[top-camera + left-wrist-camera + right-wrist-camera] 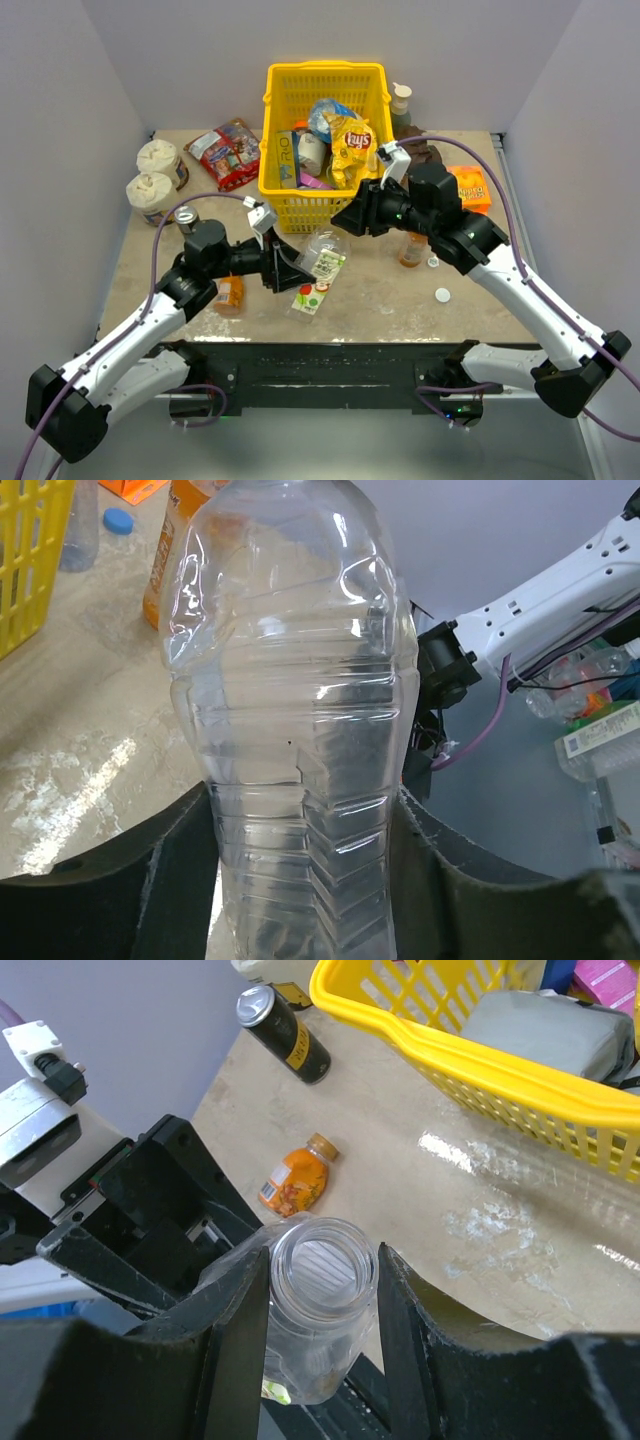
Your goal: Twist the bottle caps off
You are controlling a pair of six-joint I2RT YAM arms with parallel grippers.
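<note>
My left gripper [285, 265] is shut on the ribbed body of a clear bottle [325, 252] and holds it tilted above the table; the bottle fills the left wrist view [290, 680]. My right gripper [345, 218] sits at its neck. In the right wrist view the fingers [245, 1310] press both sides of the clear cap on the bottle's neck. Two white caps [442, 295] [432, 262] lie on the table at the right. A blue cap [118, 520] lies near a tall orange-label bottle [170, 550]. A small orange juice bottle [297, 1175] lies on its side.
A yellow basket [325, 130] full of snacks stands at the back centre. A dark can [187, 220] stands at the left, with two white tubs [155, 175] and a snack bag [225, 152] behind it. An orange packet [470, 185] lies at the right.
</note>
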